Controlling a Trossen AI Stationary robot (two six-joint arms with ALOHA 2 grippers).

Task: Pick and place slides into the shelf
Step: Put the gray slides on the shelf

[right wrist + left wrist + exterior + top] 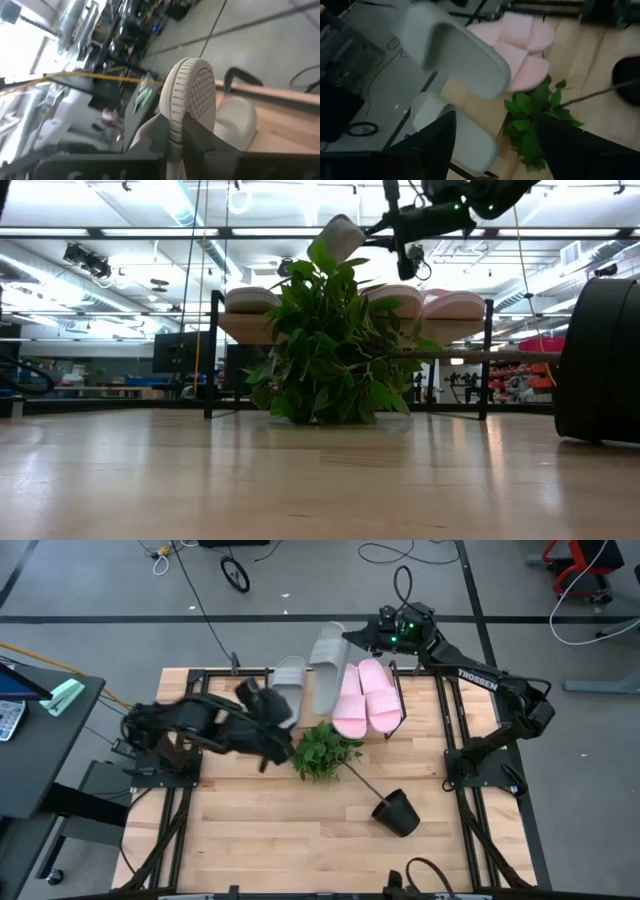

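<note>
Two pale pink slides (366, 698) lie side by side on the shelf (415, 710) at the table's far edge. One light grey slide (288, 678) rests on the shelf's left part. A second grey slide (327, 665) is held between them by my right gripper (352, 638), which is shut on it and reaches in from the far right. In the low view its end (340, 236) stands above the shelf top. My left gripper (492, 132) is open and holds nothing. It hovers just near of the resting grey slide (465, 137). My right gripper pinches the grey slide's sole (172, 117) between its two fingers, near the slide's far end. One finger (200, 132) lies on the patterned underside, the other on the opposite face. The fingers come in level from the far right. The slide is tilted but faces up.
A green leafy plant (323, 750) lies on the table just near of the shelf and hides much of it in the low view. Its stem runs to a tipped black pot (397, 812) toward the near right. Bare wooden tabletop (280, 830) lies nearer.
</note>
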